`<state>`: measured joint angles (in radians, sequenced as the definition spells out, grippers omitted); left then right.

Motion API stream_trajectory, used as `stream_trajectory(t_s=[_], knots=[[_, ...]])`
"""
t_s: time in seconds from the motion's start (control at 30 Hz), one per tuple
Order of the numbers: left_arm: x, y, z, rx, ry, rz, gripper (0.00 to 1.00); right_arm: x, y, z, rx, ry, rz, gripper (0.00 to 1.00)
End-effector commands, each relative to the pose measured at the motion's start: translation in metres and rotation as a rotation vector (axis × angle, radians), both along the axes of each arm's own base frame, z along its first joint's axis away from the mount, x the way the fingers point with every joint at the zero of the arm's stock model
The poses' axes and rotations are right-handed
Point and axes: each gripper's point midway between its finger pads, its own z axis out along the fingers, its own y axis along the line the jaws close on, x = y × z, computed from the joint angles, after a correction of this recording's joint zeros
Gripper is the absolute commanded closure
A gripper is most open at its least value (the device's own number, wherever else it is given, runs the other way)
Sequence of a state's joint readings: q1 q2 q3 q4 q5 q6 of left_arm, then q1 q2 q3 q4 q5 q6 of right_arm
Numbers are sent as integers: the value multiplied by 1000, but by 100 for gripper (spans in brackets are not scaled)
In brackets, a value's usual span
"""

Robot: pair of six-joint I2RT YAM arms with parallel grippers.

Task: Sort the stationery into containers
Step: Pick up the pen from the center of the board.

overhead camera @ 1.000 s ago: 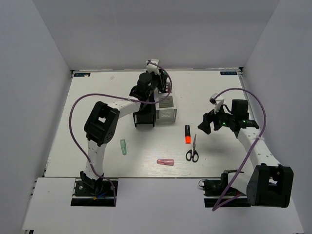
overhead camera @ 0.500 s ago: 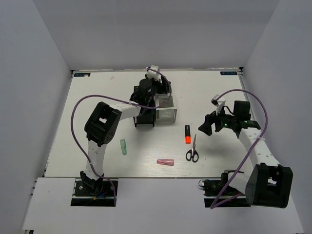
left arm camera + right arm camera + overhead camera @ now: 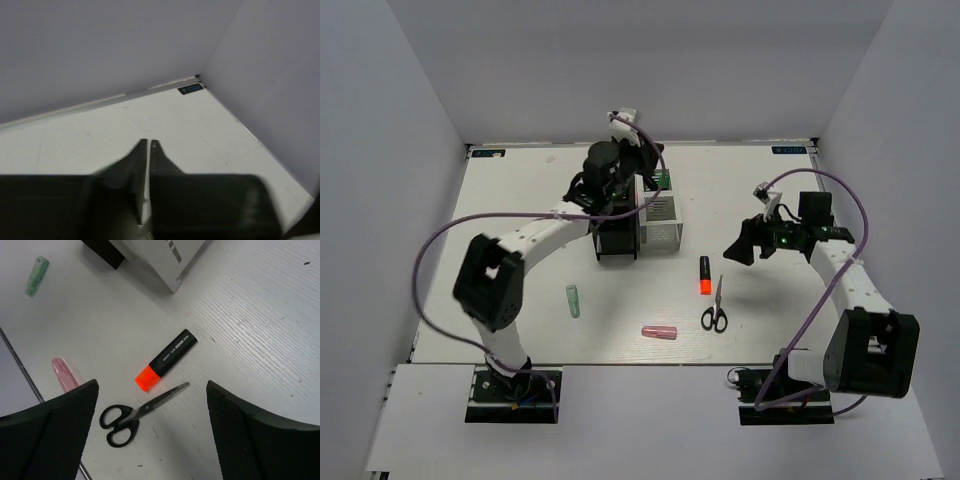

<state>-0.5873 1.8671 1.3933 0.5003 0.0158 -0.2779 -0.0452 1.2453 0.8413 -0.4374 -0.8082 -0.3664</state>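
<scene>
Right pincer (image 3: 738, 248) open, empty, nearest the orange highlighter (image 3: 167, 360), which lay diagonally at wrist-frame centre; left pincer (image 3: 150, 144) closed

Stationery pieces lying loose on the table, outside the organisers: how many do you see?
4: green tube at left, pink tube nearest the arm bases, orange highlighter and scissors at right. Others may hide inside organisers.

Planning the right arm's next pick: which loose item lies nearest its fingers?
The orange-and-black highlighter, right beside the scissors but closer; the pink tube and green tube lie farther off.
</scene>
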Motion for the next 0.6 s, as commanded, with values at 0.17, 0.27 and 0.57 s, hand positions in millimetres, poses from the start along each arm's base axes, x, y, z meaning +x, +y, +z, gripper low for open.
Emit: stream_trajectory(t_s=[0.17,0.27,0.57], knots=[[-141,105,17,272,353,72,34,24,11,-2,-59,145,-75,21],[-192,169,-28,416,480,198,23,28,20,-13,-175,154,-133,61],[-274,277,-97,437,484,455,8,30,34,-50,-469,145,-296,47]])
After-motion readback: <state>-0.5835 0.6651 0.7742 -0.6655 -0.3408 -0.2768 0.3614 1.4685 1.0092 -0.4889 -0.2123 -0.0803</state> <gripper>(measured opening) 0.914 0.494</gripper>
